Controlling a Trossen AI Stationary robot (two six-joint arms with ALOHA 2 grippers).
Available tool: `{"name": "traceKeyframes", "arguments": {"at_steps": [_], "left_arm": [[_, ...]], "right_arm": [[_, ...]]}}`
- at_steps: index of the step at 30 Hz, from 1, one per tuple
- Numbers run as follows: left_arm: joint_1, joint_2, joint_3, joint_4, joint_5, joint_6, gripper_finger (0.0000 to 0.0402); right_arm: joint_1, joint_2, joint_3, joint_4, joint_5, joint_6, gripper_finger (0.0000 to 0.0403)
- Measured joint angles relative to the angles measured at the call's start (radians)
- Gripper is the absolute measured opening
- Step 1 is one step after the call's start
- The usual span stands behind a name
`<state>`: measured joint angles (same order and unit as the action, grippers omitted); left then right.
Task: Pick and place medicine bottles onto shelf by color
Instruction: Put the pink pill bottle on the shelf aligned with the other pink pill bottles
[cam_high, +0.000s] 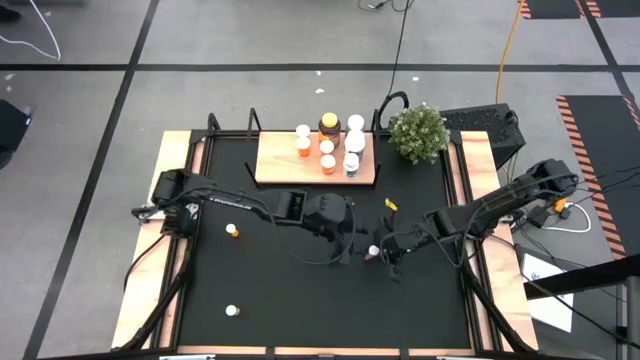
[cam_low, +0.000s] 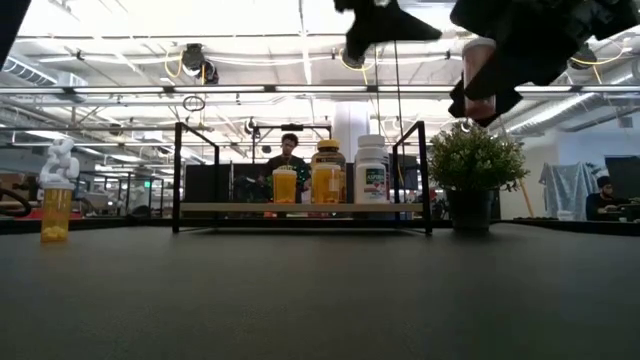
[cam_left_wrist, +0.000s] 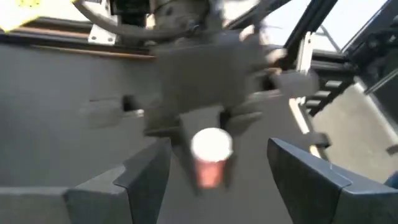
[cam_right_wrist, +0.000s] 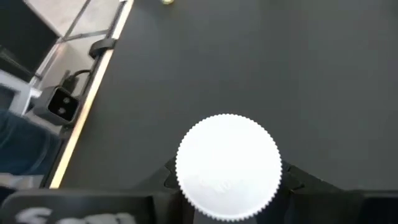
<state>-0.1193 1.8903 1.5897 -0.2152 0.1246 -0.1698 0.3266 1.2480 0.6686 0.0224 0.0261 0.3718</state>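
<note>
A small orange medicine bottle (cam_left_wrist: 211, 169) with a white cap (cam_right_wrist: 228, 167) hangs above the middle of the black mat (cam_high: 280, 290), with my right gripper (cam_high: 382, 252) shut on it. My left gripper (cam_high: 347, 243) stands open just to the bottle's left and faces it. In the left wrist view its two fingers (cam_left_wrist: 144, 180) show on either side of the bottle, short of it. The shelf (cam_high: 275, 165) at the mat's far edge carries several orange and white bottles (cam_high: 328, 150). Two orange bottles (cam_high: 232, 230) (cam_high: 231, 311) stand loose on the mat's left part. My right gripper pinches the bottle's orange body (cam_left_wrist: 210, 177) below the cap between its two fingers (cam_right_wrist: 297, 182). They come from the table's right, slanting down. The bottle is lifted clear of the mat, with its cap toward the wrist camera.
A green potted plant (cam_high: 418, 132) stands at the shelf's right end. A small yellow object (cam_high: 391, 204) hangs above the mat in front of it. The shelf's black posts (cam_low: 178, 175) rise at its corners. People sit in the room beyond the table.
</note>
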Motion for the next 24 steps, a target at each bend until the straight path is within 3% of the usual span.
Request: {"name": "traceKeyframes", "arguments": {"at_steps": [12, 24], "left_arm": [[0.052, 0.048, 0.002, 0.041, 0.169, 0.070, 0.0266], [0.051, 0.116, 0.002, 0.093, 0.145, 0.060, 0.0266]], "right_arm": [[-0.034, 0.000, 0.008, 0.004, -0.006, -0.052, 0.0109], [-0.046, -0.002, 0.008, 0.001, -0.007, -0.077, 0.0110]]}}
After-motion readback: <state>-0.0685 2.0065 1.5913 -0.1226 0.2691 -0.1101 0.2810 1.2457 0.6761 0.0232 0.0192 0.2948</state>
